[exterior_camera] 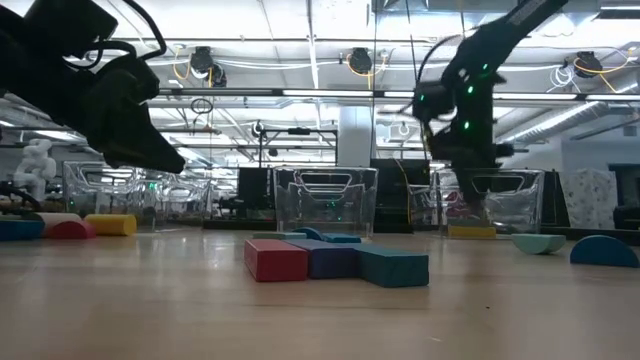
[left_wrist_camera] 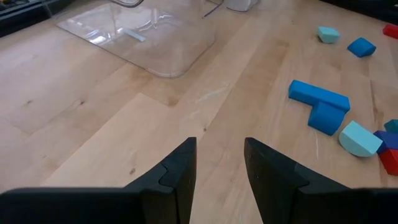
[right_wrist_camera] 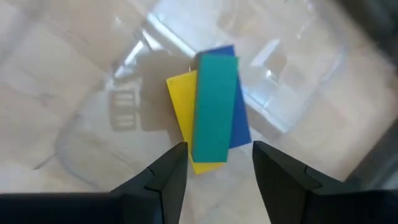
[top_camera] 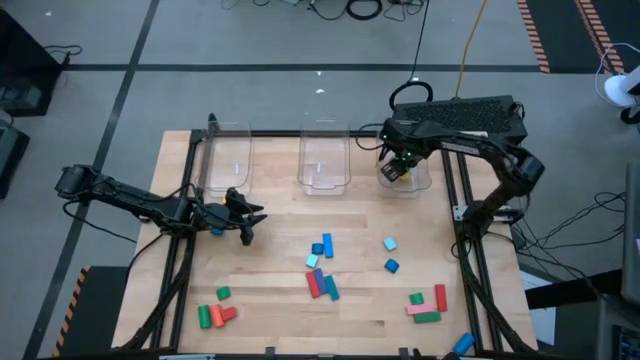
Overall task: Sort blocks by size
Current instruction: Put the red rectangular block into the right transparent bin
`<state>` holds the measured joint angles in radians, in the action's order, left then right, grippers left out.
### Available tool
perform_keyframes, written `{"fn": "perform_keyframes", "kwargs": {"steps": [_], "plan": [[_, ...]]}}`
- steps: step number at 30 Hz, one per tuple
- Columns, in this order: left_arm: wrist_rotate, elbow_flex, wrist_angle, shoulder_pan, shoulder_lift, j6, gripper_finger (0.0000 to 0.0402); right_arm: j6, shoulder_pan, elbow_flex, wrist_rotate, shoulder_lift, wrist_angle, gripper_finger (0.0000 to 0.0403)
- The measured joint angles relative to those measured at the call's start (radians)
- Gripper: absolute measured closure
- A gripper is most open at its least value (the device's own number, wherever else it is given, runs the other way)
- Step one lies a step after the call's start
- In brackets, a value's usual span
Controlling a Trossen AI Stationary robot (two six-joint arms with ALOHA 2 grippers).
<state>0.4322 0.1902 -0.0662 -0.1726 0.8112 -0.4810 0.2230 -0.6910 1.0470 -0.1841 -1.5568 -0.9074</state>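
Right claw (right_wrist_camera: 214, 163): parted above right bin (top_camera: 418, 180), green bar (right_wrist_camera: 214, 106) loose on stacked bars; likely a drop.
Left claw (left_wrist_camera: 219, 163): parted, empty, waiting left-centre over bench (top_camera: 280, 300).

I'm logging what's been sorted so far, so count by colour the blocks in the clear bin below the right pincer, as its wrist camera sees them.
Yellow block: 1
Green block: 1
Blue block: 1
Total: 3
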Motion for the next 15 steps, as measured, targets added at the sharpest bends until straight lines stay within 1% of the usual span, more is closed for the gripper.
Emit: {"fn": "perform_keyframes", "kwargs": {"steps": [4, 8, 12, 15], "plan": [[0.000, 0.000, 0.000, 0.000, 0.000, -0.035, 0.0265, 0.023, 0.000, 0.000, 0.001, 0.103, -0.044, 0.0236], [-0.002, 0.000, -0.008, 0.000, 0.000, -0.038, 0.0265, 0.058, 0.019, 0.000, -0.003, 0.199, -0.096, 0.0236], [-0.006, 0.000, -0.026, 0.000, 0.000, -0.037, 0.0265, 0.113, 0.075, 0.000, -0.002, 0.262, -0.153, 0.0236], [-0.006, 0.000, -0.044, 0.000, 0.000, -0.037, 0.0265, 0.164, 0.142, 0.000, -0.001, 0.293, -0.213, 0.0236]]}}
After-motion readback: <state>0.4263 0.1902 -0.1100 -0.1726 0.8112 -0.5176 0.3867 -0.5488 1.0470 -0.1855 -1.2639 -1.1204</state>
